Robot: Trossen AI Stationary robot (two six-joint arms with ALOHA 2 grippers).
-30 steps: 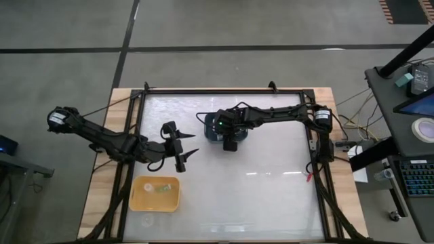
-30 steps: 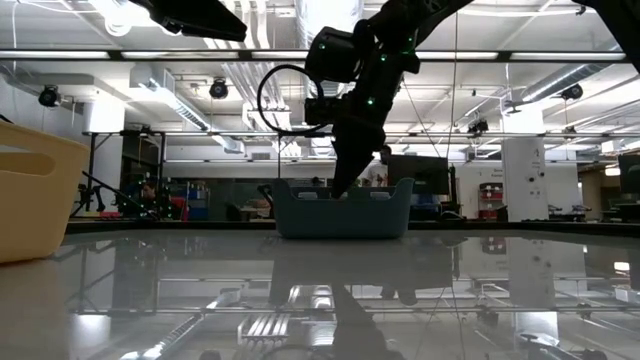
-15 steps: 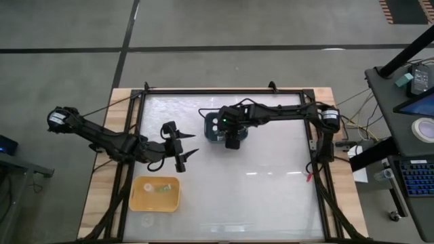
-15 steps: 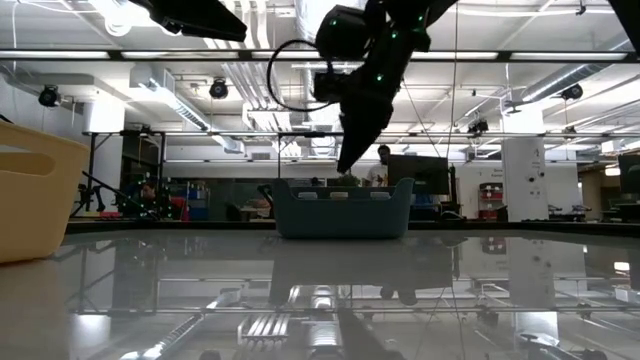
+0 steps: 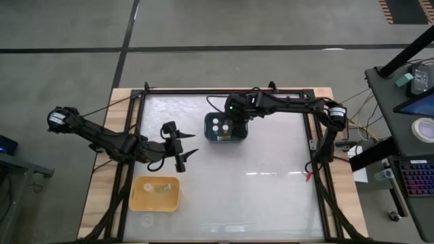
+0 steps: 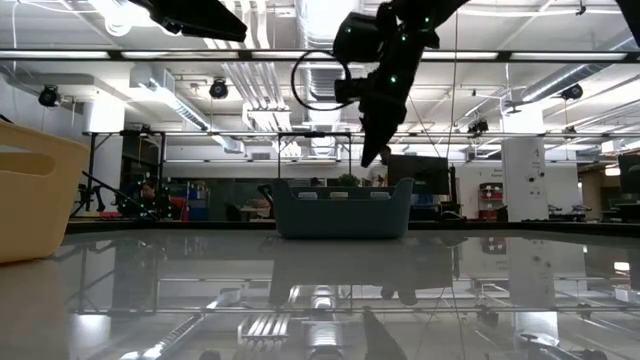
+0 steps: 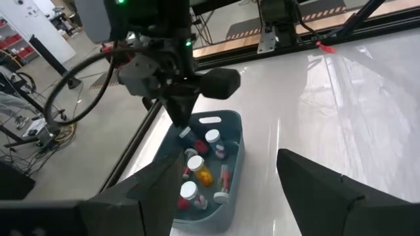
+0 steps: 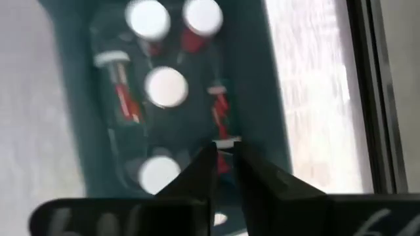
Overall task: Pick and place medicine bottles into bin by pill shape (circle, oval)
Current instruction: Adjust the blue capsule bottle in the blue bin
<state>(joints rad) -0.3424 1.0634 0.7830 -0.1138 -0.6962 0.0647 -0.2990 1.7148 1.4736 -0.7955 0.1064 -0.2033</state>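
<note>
Right now the blue bin (image 5: 207, 129) sits on the far middle of the table (image 5: 271, 176), and everything else is best placed from it. Inside the bin lie the medicine bottles (image 7: 195, 164), several of them: some stand upright and show round white caps, and others lie on their sides with reddish or orange bodies. From above, two white caps show close together at one end of the bin.

The right hand (image 6: 372, 157) hangs above the bin, over its far side, pointing down at the bottles without touching them. Its fingers (image 8: 252, 180) are pressed almost together, with only a thin slit between them and nothing pinched in it. In its own wrist view the fingertips hover over a bottle lying on its side with a white cap.

The left hand (image 5: 195, 143) waits just off the bin's near left corner, raised above the table, with its fingers spread wide and nothing between them. It faces the bin, so its wrist view looks across at the bin and at the right hand above it.

A yellow bin (image 5: 137, 193) stands well apart from the blue bin, at the near left of the table. It holds a few small pale things that are too small to make out
</note>
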